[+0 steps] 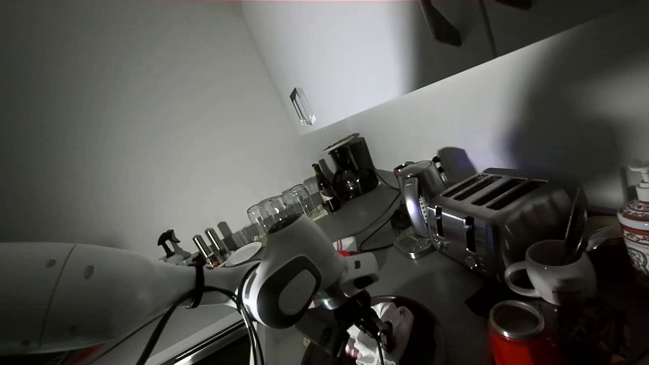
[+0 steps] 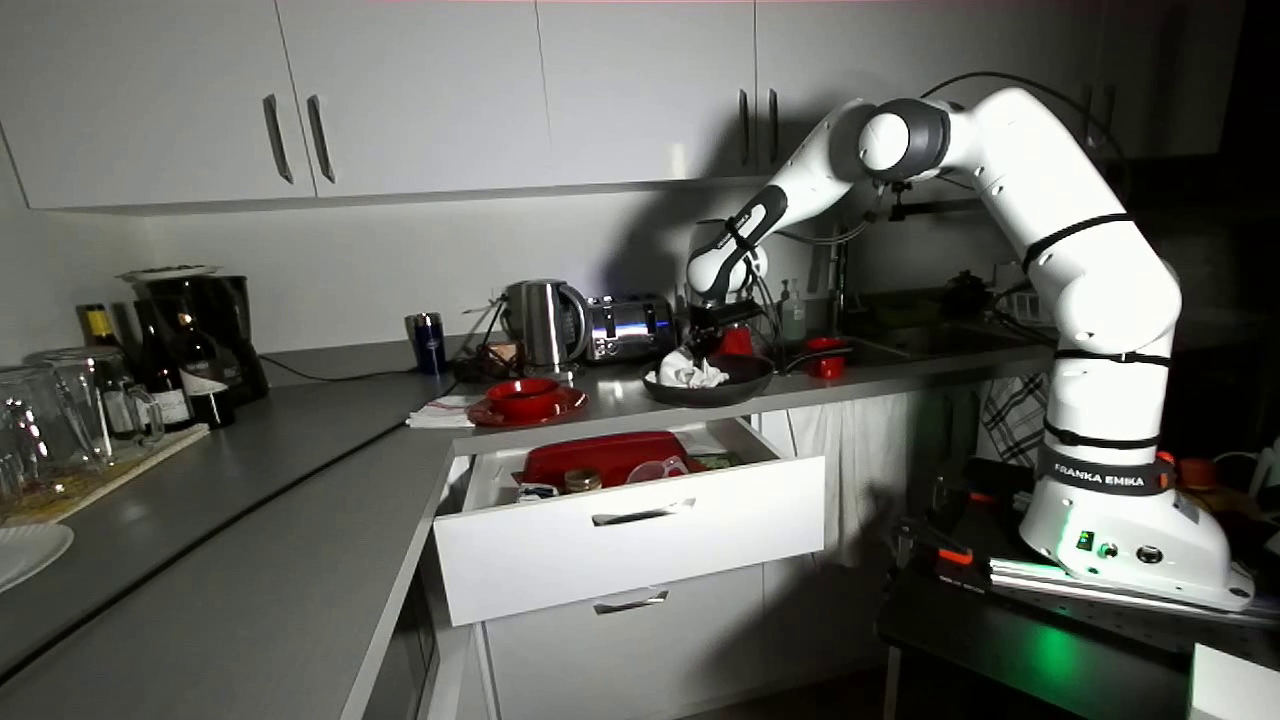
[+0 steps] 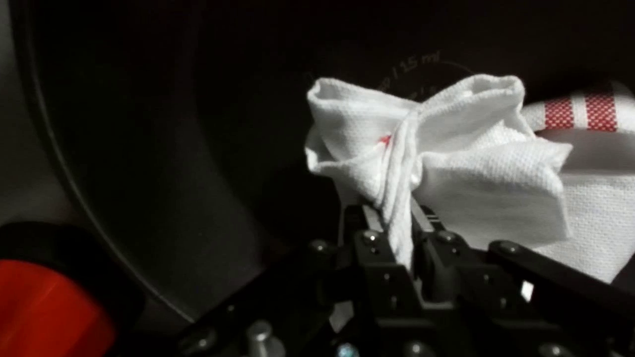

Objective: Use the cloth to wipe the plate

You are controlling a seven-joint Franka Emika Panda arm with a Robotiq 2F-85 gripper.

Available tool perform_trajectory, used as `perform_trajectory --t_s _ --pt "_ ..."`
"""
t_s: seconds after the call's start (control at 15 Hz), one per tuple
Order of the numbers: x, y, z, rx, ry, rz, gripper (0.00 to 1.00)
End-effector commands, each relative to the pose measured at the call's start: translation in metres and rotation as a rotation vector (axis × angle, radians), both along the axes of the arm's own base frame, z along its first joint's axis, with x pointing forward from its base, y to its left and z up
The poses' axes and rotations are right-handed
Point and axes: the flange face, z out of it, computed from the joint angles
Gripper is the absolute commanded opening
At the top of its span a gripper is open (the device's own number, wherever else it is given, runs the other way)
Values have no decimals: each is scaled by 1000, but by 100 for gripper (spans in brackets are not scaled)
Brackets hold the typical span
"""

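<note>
The grey surface (image 2: 618, 398) stretches away on both sides below the jaws, and it looks smooth enough for things to skate under a sideways push.

On it, directly beneath the jaws, sits the pan (image 3: 238, 99), wide, dark and shallow, with a thin raised rim. I take it for stiff and rather slick, heavier than what will rub it; nothing grips it, so hard scrubbing might send it wandering. Were it to need steadying, I'd go for the rim.

The cloth (image 3: 481, 193) is inside that rim, puffed out around the tips of the jaws; from where I stand I can't tell how firmly it meets the pan's floor. White, woven, thin, it should weigh next to nothing and flop wherever it's led, with nothing to break. A red-striped end lies off to one side of the jaws and could curl under.

Smallest is the pleat at the cloth's middle, squeezed between the jaws, which are pressed nearly together on it. That looks the right hold to me: several layers deep, less apt to slip than a lone edge.
</note>
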Motion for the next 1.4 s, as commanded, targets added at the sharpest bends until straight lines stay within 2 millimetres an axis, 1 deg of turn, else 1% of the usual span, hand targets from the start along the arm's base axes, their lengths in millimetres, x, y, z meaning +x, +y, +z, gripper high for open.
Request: perform_trajectory --t_s 0.0,0.73,0.8,0.87,1.07,1.33 --pt "1 -1 0 0 1 0 14" --pt "1 -1 0 0 2 0 14" --pt "1 -1 0 0 2 0 7" --pt "3 0 -1 -2 -3 -5 7" --pt "8 12 -8 12 0 7 8" --pt "7 26 -16 25 4 35 8"
